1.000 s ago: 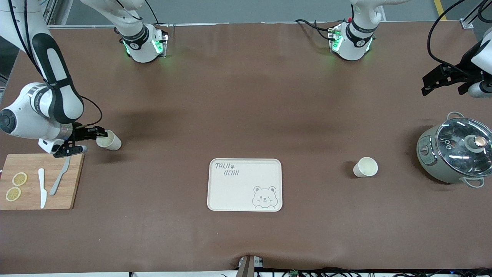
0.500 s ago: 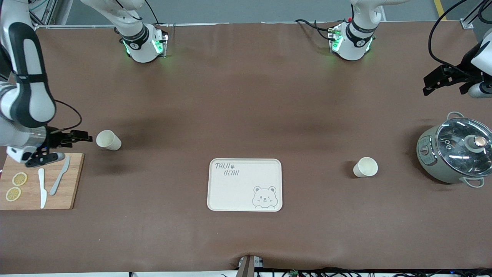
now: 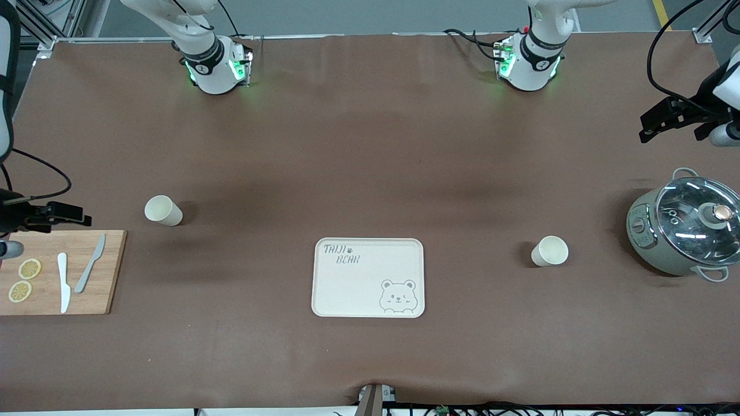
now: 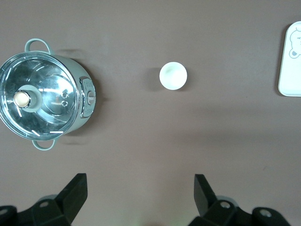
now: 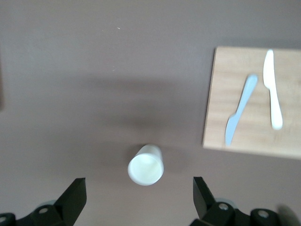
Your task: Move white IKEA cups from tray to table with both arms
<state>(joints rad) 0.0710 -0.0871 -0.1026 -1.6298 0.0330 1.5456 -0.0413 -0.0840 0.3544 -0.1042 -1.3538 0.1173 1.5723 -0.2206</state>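
One white cup (image 3: 163,210) stands upright on the brown table toward the right arm's end, beside the cutting board. My right gripper (image 3: 85,220) hangs open and empty over that board's edge, well apart from the cup. The right wrist view shows this cup (image 5: 146,165) just ahead of the open right gripper (image 5: 138,186). A second white cup (image 3: 550,251) stands upright between the tray and the pot. My left gripper (image 3: 644,128) waits open over bare table at the left arm's end. Its wrist view looks down past the open left gripper (image 4: 140,181) at that cup (image 4: 173,76).
A cream bear-printed tray (image 3: 358,289) lies mid-table, its corner (image 4: 291,61) showing in the left wrist view. A lidded grey pot (image 3: 685,225) stands at the left arm's end. The wooden cutting board (image 3: 110,277) carries two knives (image 3: 62,282) and lemon slices (image 3: 29,268).
My right gripper opened off the cup and drew back toward the right arm's end of the table. The cup stayed upright where it stood. The left arm has barely moved.
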